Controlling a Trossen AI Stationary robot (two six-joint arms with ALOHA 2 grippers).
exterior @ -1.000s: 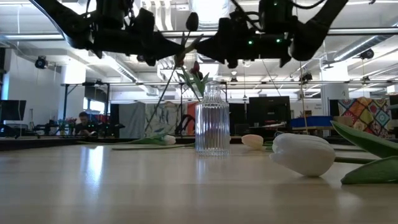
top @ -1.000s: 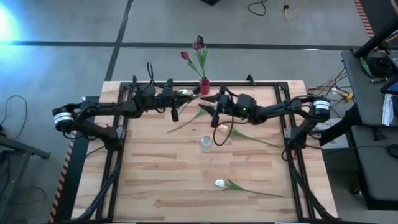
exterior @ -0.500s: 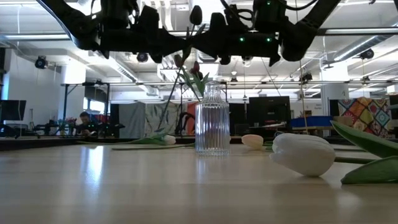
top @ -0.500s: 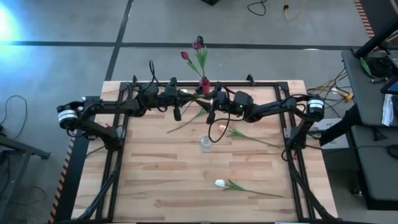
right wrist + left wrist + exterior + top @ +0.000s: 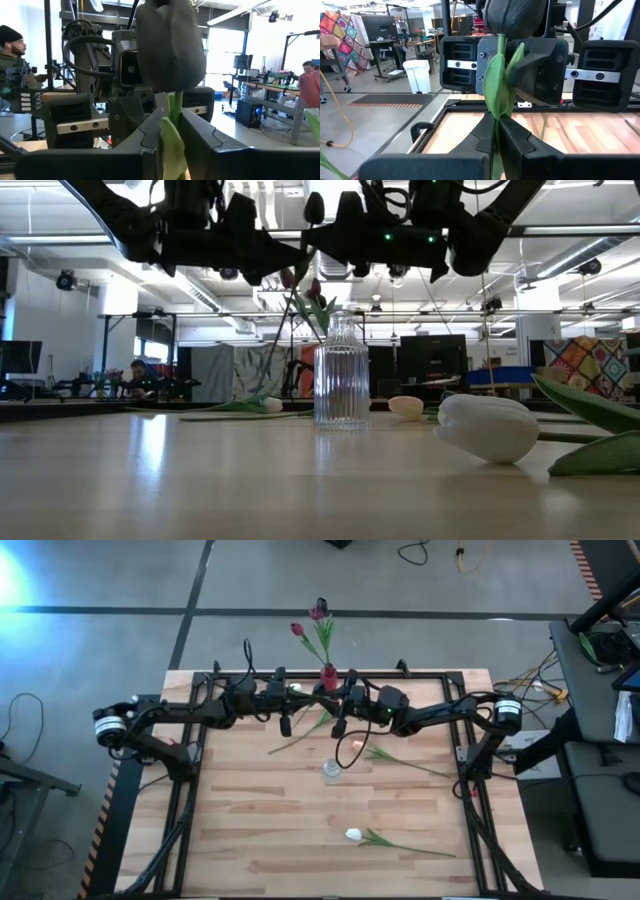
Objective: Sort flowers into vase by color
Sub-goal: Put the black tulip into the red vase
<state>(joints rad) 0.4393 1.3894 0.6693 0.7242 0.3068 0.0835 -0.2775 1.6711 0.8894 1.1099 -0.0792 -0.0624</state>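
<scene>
Two arms meet above the back of the worktop point(image 5: 250, 830), both gripping one dark tulip point(image 5: 512, 17). The left fingers point(image 5: 520, 145) are clenched on its green stem point(image 5: 496, 95), the head standing just above them. The right fingers point(image 5: 200, 135) face them from the other side and look clenched on the same stem and leaf, directly under the head.

A red vase point(image 5: 328, 678) holding two maroon tulips point(image 5: 308, 622) stands just beyond both pairs of fingers, at the worktop's back edge. A clear ribbed vase point(image 5: 342, 375) stands empty below and in front of them, nearer the right fingers. A peach tulip point(image 5: 350, 748) lies beside it. A white tulip point(image 5: 353, 835) lies well apart from either arm, toward the front edge. Another stem point(image 5: 295, 738) lies on the boards under the left fingers.

This reads as a handover, with the dark bloom bound for the red vase. To do it well, only one pair of fingers should let go, and only once the other's hold is sure. The stem is thin and pliant, so pulling against a double grip could bend or strip it. The holding arm would then need to turn the stem upright, its tip over the narrow red neck. It should also stay clear of the two blooms already standing there.
</scene>
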